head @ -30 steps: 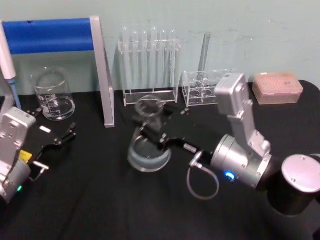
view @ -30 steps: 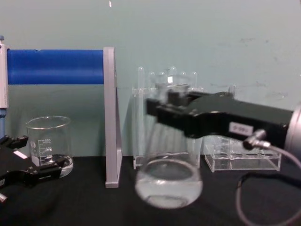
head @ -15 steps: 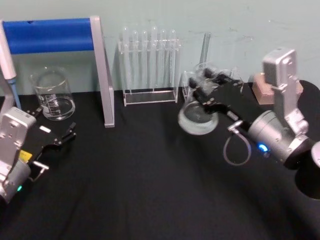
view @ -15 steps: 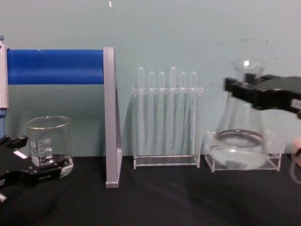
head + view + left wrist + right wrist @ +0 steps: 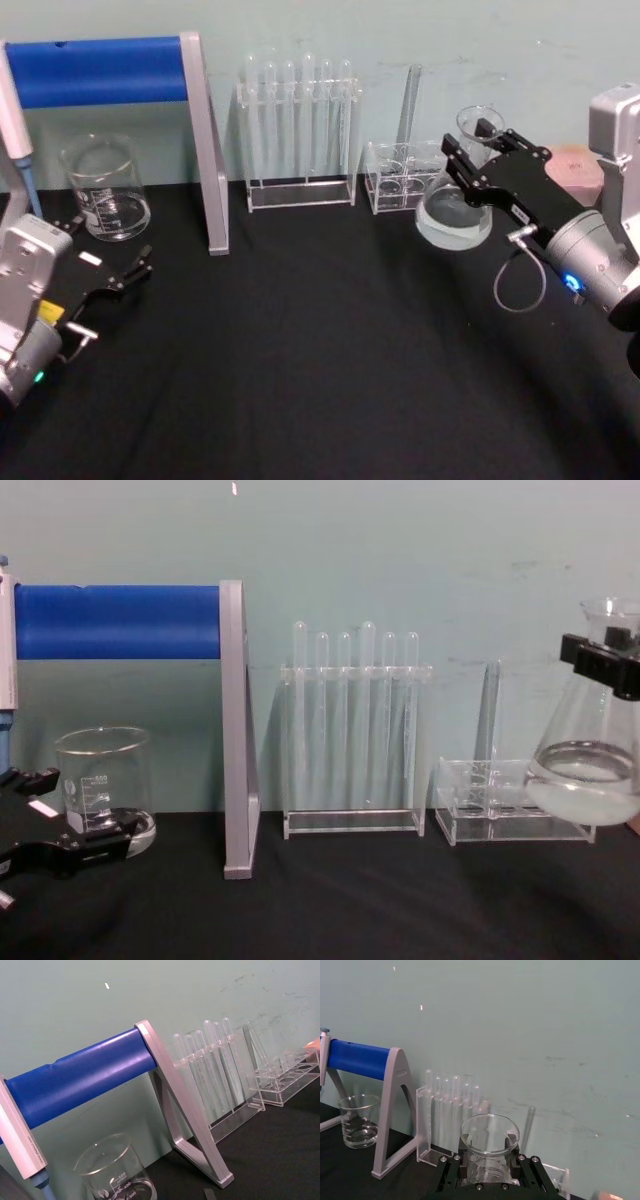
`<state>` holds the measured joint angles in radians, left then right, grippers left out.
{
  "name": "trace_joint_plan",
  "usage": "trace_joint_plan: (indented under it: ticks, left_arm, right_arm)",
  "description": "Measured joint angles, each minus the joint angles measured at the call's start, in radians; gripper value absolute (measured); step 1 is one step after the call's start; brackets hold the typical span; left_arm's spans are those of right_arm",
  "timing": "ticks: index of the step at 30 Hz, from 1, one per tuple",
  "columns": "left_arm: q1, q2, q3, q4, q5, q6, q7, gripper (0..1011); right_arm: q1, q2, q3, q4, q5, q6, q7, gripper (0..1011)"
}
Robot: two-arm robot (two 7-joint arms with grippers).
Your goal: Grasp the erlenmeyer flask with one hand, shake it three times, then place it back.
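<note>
My right gripper [image 5: 480, 158] is clamped on the neck of the one erlenmeyer flask [image 5: 455, 215], just under the rim. The flask is off the black table [image 5: 300, 380], roughly upright, with clear liquid pooled in its base. Reference is the tall test tube rack [image 5: 300, 185], with six tubes [image 5: 288, 100] in it. The flask hangs well right of that rack, in front of the right end of the low rack [image 5: 400, 185], which carries one long tube [image 5: 408, 100]. Two racks total. One beaker [image 5: 105, 190] is far left of the tall rack, with one blue bar stand [image 5: 205, 150] between them. My left gripper [image 5: 100, 248] sits by the beaker, fingers spread, nothing held.
</note>
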<state>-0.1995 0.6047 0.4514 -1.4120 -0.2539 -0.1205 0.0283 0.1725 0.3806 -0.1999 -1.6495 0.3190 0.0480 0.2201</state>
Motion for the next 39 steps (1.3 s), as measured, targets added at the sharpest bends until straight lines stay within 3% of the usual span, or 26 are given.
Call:
trace_joint_plan:
  ticks: [9,18,29,39]
  left_arm:
    - [0.000,0.000,0.000,0.000,0.000,0.000,0.000,1001]
    - [0.000,0.000,0.000,0.000,0.000,0.000,0.000,1001]
    - [0.000,0.000,0.000,0.000,0.000,0.000,0.000,1001]
    - [0.000,0.000,0.000,0.000,0.000,0.000,0.000,1001]
  right_arm:
    - [-0.003,-0.019,0.012,0.001,-0.016,0.008,0.017,453]
    - [0.001,-0.038,-0.031,-0.012,-0.019,0.018,0.072,456]
    - [0.014,-0.051,-0.151,-0.042,0.006,0.027,0.163,456]
    - [0.018,-0.034,-0.266,-0.087,0.029,0.029,0.240,456]
